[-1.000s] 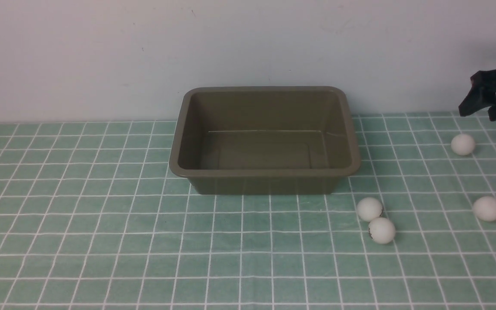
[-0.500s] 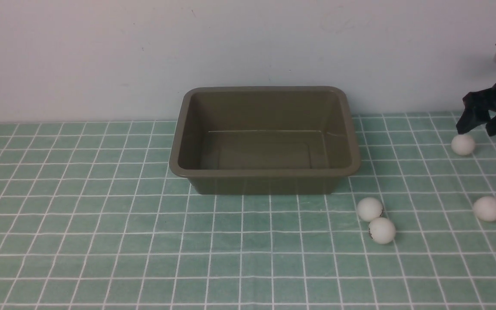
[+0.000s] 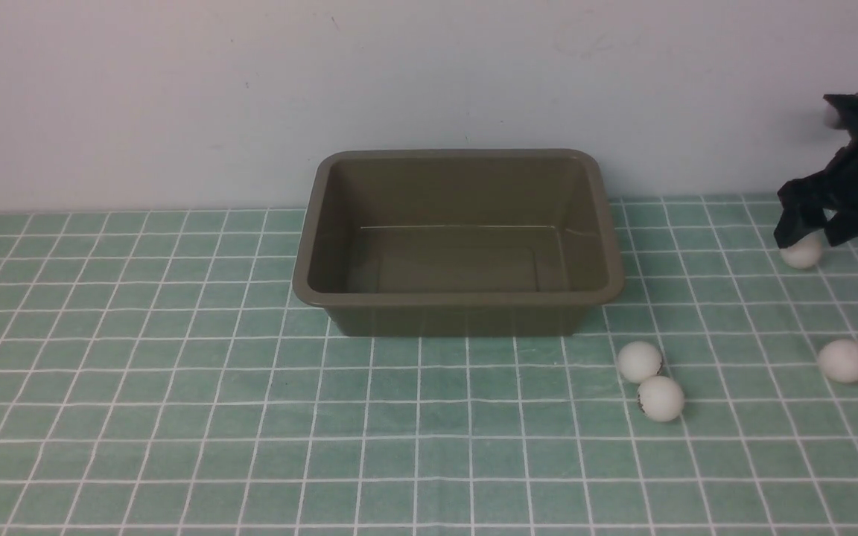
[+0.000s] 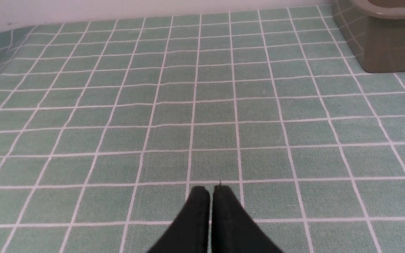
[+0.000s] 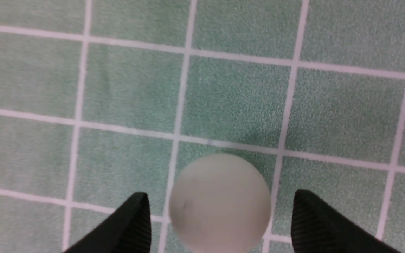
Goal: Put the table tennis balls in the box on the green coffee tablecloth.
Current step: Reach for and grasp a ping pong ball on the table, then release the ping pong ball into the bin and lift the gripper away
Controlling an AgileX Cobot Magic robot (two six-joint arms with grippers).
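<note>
Table tennis balls [image 3: 843, 361], four in all, lie on the green coffee tablecloth [image 3: 176, 372], every one of them outside the box [image 3: 459, 299]. Your right gripper [image 3: 812, 238] is low over the nearest ball [image 3: 801, 255], and in the front view its black fingertips cover the top of that ball.

In the right wrist view you can see the right gripper [image 5: 220, 198] with its fingers [image 5: 135, 218] spread wide. The nearest ball [image 5: 220, 211] rests on the cloth between them, roughly centred. A strip of cloth shows on each side of it, so neither finger touches it.

The other three balls lie on your side of that gripper. The lone ball [image 3: 843, 361] is near it and a little to its right. The plain ball [image 3: 639, 361] and the marked ball [image 3: 660, 398] lie farther off to the gripper's left. They sit just beside each other, and you cannot tell from here whether they touch. The marked ball is the closer of the pair to you, with its dark print on its left edge. The box stands well to the left of the right gripper, at about the same depth.

Your left gripper [image 4: 210, 191] shows only in its own wrist view. Its fingers are pressed together over bare cloth, and a corner of the box [image 4: 381, 35] stands well apart from it.
</note>
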